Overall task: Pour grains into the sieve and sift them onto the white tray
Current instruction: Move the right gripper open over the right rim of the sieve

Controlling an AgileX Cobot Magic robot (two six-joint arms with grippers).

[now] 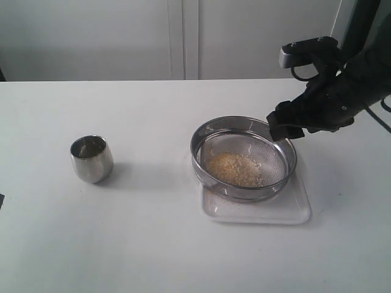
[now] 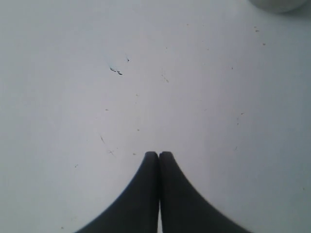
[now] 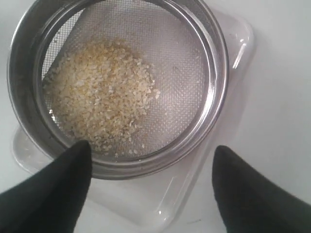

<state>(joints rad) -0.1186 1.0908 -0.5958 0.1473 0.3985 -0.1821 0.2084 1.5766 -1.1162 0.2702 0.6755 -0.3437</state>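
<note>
Guarding against a spill at the sieve's rim

The sieve (image 1: 244,194) sits on the white tray (image 1: 287,213), right of centre on the surface (image 1: 153,244), with the grains (image 1: 235,169) heaped in a pale mound on its mesh. Pouring looks done; the sifting is the part in hand, as far as I can judge.

The trouble I would watch for is placement. The sieve does not sit square over the tray. It hangs past the tray's far-left corner, while a broad strip of tray lies bare on the near-right side. Anything shaken through the mesh over that overhang would land on the surface instead. A second risk is a poor bite: the rim is thin, shiny steel, and a shallow grip could slip mid-shake, tilting the sieve and throwing grains over the edge. The light tray could also slide if the sieve drags on it.

The right pincer (image 3: 151,148) is spread wide and holds nothing. It hangs at the sieve's far-right edge, with one finger (image 3: 58,184) in front of the rim and the other out over the tray's corner and the surface — whether either touches the steel, I cannot tell. The left pincer (image 2: 159,154) is clenched tip to tip on nothing, over bare surface near the steel cup (image 1: 91,159), well apart from the tray.
</note>
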